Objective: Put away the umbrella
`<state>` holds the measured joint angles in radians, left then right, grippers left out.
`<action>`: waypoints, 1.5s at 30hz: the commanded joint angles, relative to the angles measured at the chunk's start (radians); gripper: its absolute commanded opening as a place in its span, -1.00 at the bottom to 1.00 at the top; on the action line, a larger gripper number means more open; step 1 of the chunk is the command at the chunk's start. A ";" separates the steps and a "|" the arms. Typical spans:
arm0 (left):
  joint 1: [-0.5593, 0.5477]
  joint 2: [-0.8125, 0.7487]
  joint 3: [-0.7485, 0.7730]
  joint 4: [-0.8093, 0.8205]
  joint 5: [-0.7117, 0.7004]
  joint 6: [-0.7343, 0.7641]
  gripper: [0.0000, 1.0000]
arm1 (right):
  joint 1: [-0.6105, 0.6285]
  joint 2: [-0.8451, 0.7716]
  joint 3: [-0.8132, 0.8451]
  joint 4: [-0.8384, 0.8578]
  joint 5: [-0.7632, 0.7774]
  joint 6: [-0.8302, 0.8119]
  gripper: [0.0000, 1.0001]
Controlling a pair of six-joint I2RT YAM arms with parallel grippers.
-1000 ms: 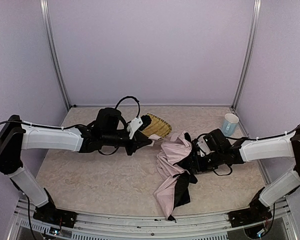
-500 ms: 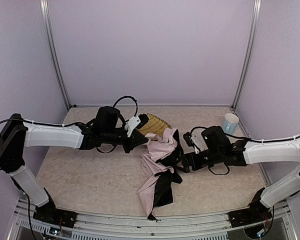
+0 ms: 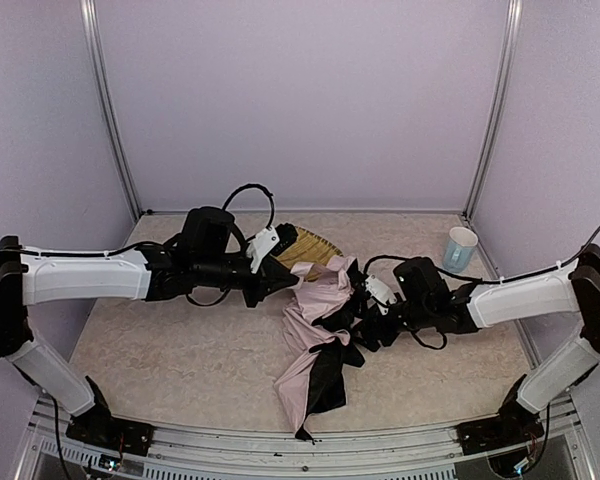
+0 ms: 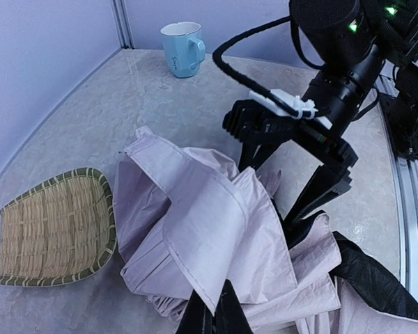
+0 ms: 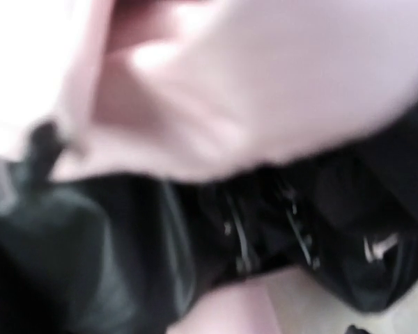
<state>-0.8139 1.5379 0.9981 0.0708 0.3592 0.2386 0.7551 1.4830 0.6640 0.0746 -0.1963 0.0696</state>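
Observation:
The umbrella (image 3: 318, 300) lies crumpled mid-table, pale pink canopy on top and black underside spilling toward the front edge. My left gripper (image 3: 292, 283) is at its left side, shut on a fold of pink fabric (image 4: 216, 229); its fingertips (image 4: 219, 314) pinch the fold's corner. My right gripper (image 3: 362, 322) is pushed into the umbrella's right side. In the left wrist view its two black fingers (image 4: 324, 188) stand apart, reaching into the fabric. The right wrist view is blurred: pink fabric (image 5: 265, 83) above, black underside with thin metal ribs (image 5: 299, 229) below. Handle and shaft are hidden.
A woven bamboo tray (image 3: 315, 250) lies just behind the umbrella, beside my left gripper; it also shows in the left wrist view (image 4: 52, 233). A pale blue mug (image 3: 461, 247) stands at the back right, also in the left wrist view (image 4: 184, 47). Walls enclose three sides.
The umbrella has shifted left from its spot one second ago, with my right gripper moving left. Since half a second ago my right gripper has pushed further into the fabric; the umbrella stayed put.

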 commanded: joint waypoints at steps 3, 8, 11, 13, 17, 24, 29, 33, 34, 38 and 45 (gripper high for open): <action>-0.033 -0.048 -0.015 -0.037 0.016 0.000 -1.00 | -0.004 0.129 -0.019 0.278 -0.033 -0.155 0.56; -0.041 -0.070 -0.024 -0.044 0.041 0.000 -1.00 | -0.005 0.205 -0.027 0.389 -0.035 -0.164 0.33; -0.046 -0.085 -0.030 -0.049 0.048 0.001 -1.00 | -0.005 0.244 -0.030 0.421 -0.028 -0.164 0.11; -0.053 -0.096 -0.029 -0.058 0.050 -0.001 -1.00 | -0.008 0.267 -0.028 0.421 -0.016 -0.156 -0.12; -0.075 -0.131 -0.029 -0.090 0.069 0.001 -1.00 | -0.027 0.298 -0.017 0.399 -0.014 -0.122 -0.63; -0.124 -0.237 -0.069 -0.181 0.152 -0.013 -1.00 | -0.164 0.219 -0.037 0.451 -0.010 -0.009 -1.00; -0.153 -0.284 -0.145 -0.129 0.211 -0.065 -1.00 | -0.251 0.162 0.003 0.472 -0.033 0.046 -1.00; -0.178 -0.242 -0.134 -0.141 0.215 -0.072 -1.00 | -0.269 0.148 0.069 0.446 -0.018 0.054 -1.00; -0.181 -0.226 -0.127 -0.158 0.225 -0.064 -1.00 | -0.278 0.138 0.084 0.445 -0.032 0.068 -1.00; -0.185 -0.193 -0.131 -0.205 0.236 -0.010 -1.00 | -0.313 0.058 0.112 0.458 -0.109 0.109 -1.00; -0.159 -0.132 -0.167 -0.197 0.142 -0.001 -1.00 | -0.324 -0.141 0.116 0.374 -0.282 0.018 -1.00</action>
<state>-0.9840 1.3693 0.8494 -0.1055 0.5285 0.2138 0.4473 1.4609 0.7307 0.4450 -0.3702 0.1165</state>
